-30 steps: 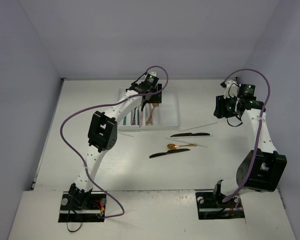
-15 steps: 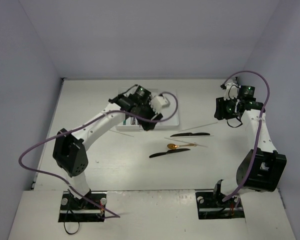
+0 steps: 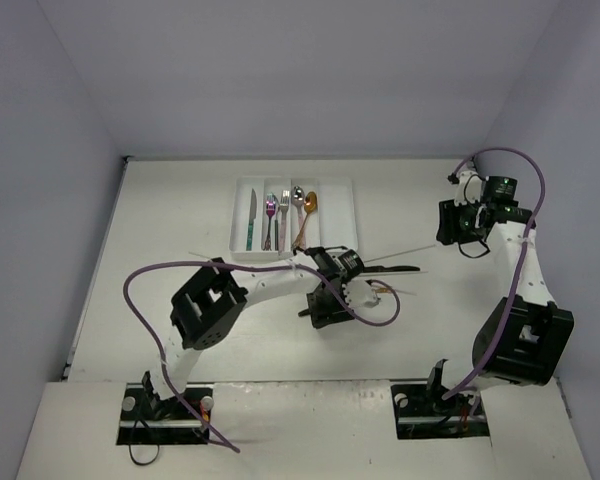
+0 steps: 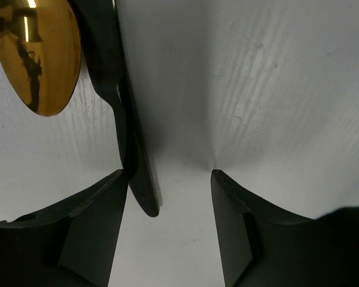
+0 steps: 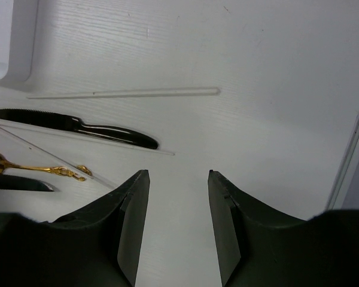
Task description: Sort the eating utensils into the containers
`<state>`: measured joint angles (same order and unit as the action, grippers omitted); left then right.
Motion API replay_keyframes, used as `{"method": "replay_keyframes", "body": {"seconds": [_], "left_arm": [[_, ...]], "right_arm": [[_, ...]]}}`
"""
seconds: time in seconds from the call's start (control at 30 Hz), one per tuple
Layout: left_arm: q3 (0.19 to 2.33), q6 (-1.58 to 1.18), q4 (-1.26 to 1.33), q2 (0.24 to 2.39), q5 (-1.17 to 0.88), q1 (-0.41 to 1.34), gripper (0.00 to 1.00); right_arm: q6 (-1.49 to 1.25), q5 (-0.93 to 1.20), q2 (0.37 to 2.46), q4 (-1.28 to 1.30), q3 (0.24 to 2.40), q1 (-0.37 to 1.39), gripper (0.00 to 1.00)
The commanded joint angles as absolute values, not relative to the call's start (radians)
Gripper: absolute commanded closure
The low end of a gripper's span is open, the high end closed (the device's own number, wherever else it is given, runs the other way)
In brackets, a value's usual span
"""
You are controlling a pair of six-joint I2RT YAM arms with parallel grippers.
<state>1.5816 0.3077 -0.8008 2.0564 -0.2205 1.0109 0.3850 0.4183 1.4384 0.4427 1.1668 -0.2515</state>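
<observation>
The white tray (image 3: 342,212) at the back holds a teal knife (image 3: 251,222), forks (image 3: 270,222), a silver spoon (image 3: 297,198) and a gold spoon (image 3: 309,206) in its containers. My left gripper (image 3: 325,312) (image 4: 167,173) is down at the table middle, open. The end of a black utensil's handle (image 4: 137,173) lies between its jaws, close against the left finger (image 4: 102,215). A gold spoon's bowl (image 4: 37,54) lies beside that utensil. My right gripper (image 3: 467,242) (image 5: 178,173) hovers open and empty at the right, above bare table. A black knife (image 5: 78,125) (image 3: 385,268) lies ahead of it.
A pale chopstick (image 5: 125,92) (image 3: 400,253) lies beyond the black knife, and a clear one (image 5: 107,143) lies along it. Another chopstick (image 3: 215,260) rests left of the tray's front. The gold spoon's handle (image 5: 42,170) and the tray's corner (image 5: 6,42) show in the right wrist view.
My left arm has swung from over the tray down to the table middle, around the black utensil beside the gold spoon. Its jaws have narrowed a little. The right arm has hardly moved.
</observation>
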Motion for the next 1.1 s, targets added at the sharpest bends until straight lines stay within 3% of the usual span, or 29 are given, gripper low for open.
{"method": "replay_keyframes", "body": {"seconds": [0.0,0.4,0.6,0.8,1.07], "left_arm": [[1.711,0.287,-0.827,2.088,-0.142,1.011,0.48],[1.874,0.311,-0.889,2.236,-0.164,1.014,0.52],[1.846,0.317,-0.912,2.24,-0.175,1.035,0.67],[1.824,0.331,-0.989,2.25,-0.166,1.053,0.98],[1.789,0.335,-0.992,2.117,-0.162,1.052,1.0]], "right_arm": [[0.425,0.422,1.398,0.455,1.16,-0.281,0.58],[0.443,0.447,1.377,0.465,1.147,-0.304,0.58],[0.463,0.45,1.372,0.468,1.141,-0.318,0.58],[0.475,0.459,1.379,0.469,1.132,-0.324,0.59],[0.468,0.474,1.384,0.47,1.137,-0.324,0.59]]}}
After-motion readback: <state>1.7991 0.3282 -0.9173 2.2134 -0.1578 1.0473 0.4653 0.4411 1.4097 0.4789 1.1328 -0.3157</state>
